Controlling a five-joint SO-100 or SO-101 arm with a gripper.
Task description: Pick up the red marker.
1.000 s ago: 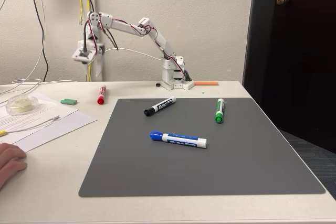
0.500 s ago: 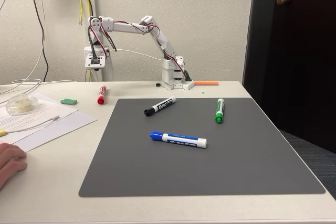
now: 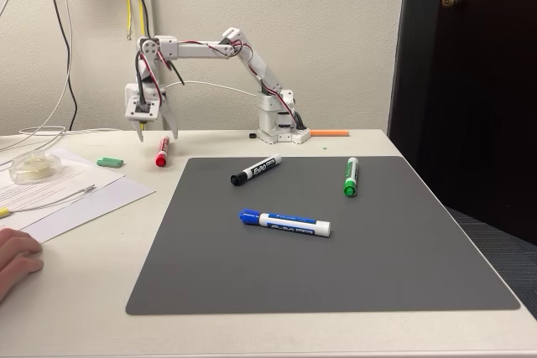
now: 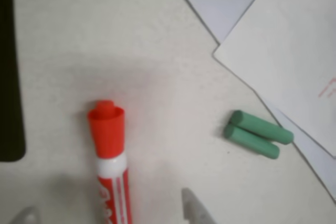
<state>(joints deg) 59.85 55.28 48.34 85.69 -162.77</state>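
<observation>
The red marker point(image 3: 161, 152) lies flat on the pale table point(image 3: 101, 241), just left of the far left corner of a dark grey mat point(image 3: 336, 241), cap end nearer the camera in the fixed view. The end effector point(image 3: 152, 129) hangs pointing down just above the marker's far end, not touching it, its fingers spread apart. In the wrist view the red marker point(image 4: 111, 166) runs up from the bottom edge, between two grey fingertips point(image 4: 194, 209) set well apart on either side of it. A small green piece point(image 4: 257, 134) lies to its right there, near white papers point(image 4: 294, 51). On the mat lie black point(image 3: 255, 170), green point(image 3: 351, 176) and blue point(image 3: 284, 222) markers.
</observation>
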